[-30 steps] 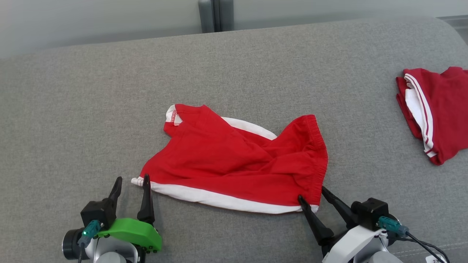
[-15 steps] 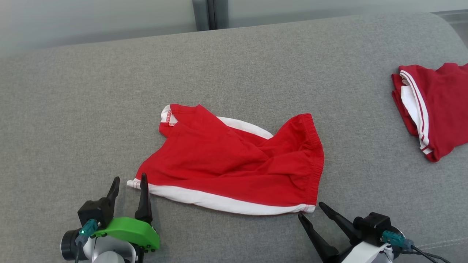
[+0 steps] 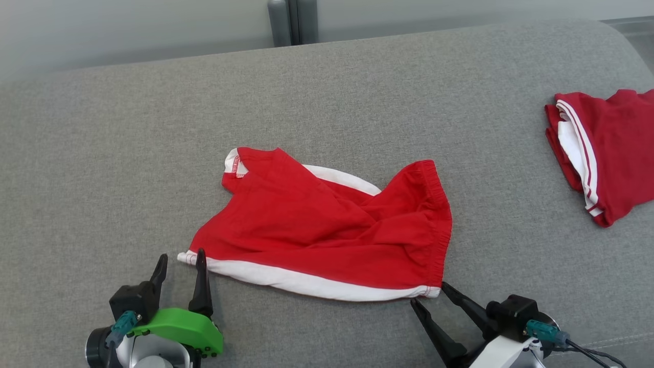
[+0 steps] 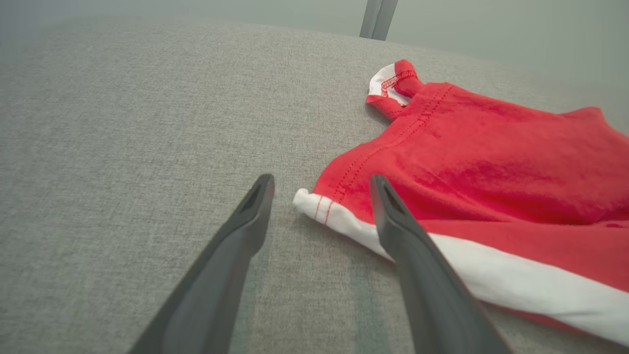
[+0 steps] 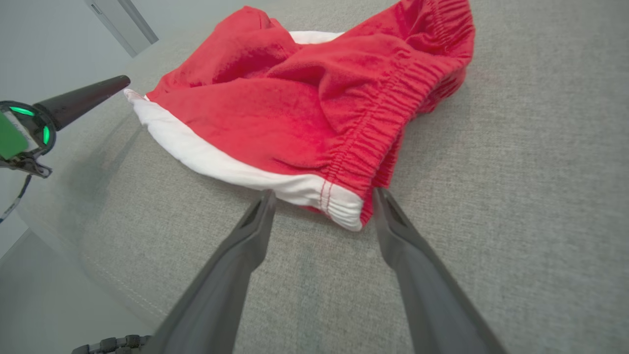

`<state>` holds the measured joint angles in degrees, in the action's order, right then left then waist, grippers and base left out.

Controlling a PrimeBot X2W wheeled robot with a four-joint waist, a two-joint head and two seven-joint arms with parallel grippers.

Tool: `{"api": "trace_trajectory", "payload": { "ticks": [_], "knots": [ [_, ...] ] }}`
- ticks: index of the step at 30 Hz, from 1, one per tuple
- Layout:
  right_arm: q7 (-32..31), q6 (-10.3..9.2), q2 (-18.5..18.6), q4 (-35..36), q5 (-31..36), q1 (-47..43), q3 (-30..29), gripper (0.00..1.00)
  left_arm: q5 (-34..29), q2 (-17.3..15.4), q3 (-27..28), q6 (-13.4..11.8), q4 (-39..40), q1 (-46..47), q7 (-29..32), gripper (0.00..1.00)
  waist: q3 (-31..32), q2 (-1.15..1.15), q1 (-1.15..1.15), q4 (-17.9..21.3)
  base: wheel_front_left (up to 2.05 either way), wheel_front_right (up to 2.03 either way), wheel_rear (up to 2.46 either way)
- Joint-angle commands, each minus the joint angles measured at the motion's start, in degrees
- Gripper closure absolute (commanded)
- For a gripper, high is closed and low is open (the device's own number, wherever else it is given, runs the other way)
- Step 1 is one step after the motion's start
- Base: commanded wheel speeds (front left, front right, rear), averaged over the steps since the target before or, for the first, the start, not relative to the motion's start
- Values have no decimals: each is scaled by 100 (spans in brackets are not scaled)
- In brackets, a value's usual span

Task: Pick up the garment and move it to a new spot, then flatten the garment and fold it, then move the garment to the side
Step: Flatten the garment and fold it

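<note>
The red garment (image 3: 327, 230) is lying crumpled mid-way across the grey surface (image 3: 357, 92). The left gripper (image 3: 182, 254) is waiting at its 8 o'clock corner, fingers spread and straddling the white hem. The right gripper (image 3: 428, 293) is waiting at its 5 o'clock corner, fingers parted, gripping nothing. A second folded garment (image 3: 608, 148) is resting at 2 o'clock.

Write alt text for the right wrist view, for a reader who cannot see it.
The right claw is open, its two dark fingers on either side of the white-trimmed waistband corner of the crumpled red shorts. The shorts lie on a grey fabric surface.
</note>
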<state>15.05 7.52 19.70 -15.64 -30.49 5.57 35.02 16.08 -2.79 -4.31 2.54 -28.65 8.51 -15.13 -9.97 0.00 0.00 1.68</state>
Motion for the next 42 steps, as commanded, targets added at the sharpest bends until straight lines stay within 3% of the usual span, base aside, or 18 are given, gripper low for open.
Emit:
{"api": "trace_trajectory", "payload": {
  "ticks": [1, 24, 25, 26, 27, 28, 29, 30, 31, 32, 33, 34, 42],
  "knots": [
    [15, -8, -5, -20, 56, 62, 13, 0, 42, -26, 5, 4, -7, 65, 2, 0, -27, 0, 0, -24, 0, 0, 0],
    [15, -8, 13, 2, -14, 242, 143, 0, 723, -26, 115, 448, -648, 465, 2, 0, -213, 0, 0, 27, 0, 0, 0],
    [15, -8, 9, 7, -13, 251, 144, 0, 720, -27, 113, 450, -658, 479, 2, 18, -220, 0, 0, 31, 0, 0, 0],
    [15, -8, 7, 9, -12, 257, 146, 0, 720, -27, 99, 456, -682, 486, 2, 50, -223, 0, 0, 33, 0, 0, 0],
    [15, -8, 5, 12, -15, 261, 149, 1, 723, -26, 93, 463, -698, 496, 2, 62, -228, 0, 0, 36, 0, 0, 0],
    [15, -8, 2, 14, -19, 265, 149, 5, 728, -27, 92, 467, -721, 503, 2, 93, -233, 0, 0, 38, 0, 0, 0],
    [15, -8, 2, 14, -18, 266, 152, 13, 731, -27, 90, 471, -737, 511, 2, 100, -236, 0, 0, 39, 0, 0, 0],
    [15, -8, 0, 12, -20, 265, 153, 22, 732, -26, 85, 473, -747, 519, 2, 100, -240, 0, 0, 39, 0, 0, 0],
    [15, -8, -2, 11, -23, 264, 149, 48, 737, -26, 76, 478, -752, 520, 2, 100, -242, 0, 0, 35, 0, 0, 0],
    [15, -8, -3, 9, -21, 266, 146, 65, 753, -26, 61, 481, -766, 515, 2, 100, -243, 0, 0, 30, 0, 0, 0],
    [15, -8, -5, 6, -17, 265, 143, 93, 763, -26, 47, 485, -774, 515, 2, 100, -241, 0, 0, 25, 0, 0, 0],
    [15, -8, -6, -1, -11, 262, 141, 100, 770, -26, 29, 488, -787, 511, 2, 100, -234, 0, 0, 19, 0, 0, 0],
    [15, -8, -36, -45, 11, 132, 61, 100, 766, -26, -56, 495, -754, 285, 3, 100, 65, 0, 0, -11, 0, 0, 0]
  ]
}}
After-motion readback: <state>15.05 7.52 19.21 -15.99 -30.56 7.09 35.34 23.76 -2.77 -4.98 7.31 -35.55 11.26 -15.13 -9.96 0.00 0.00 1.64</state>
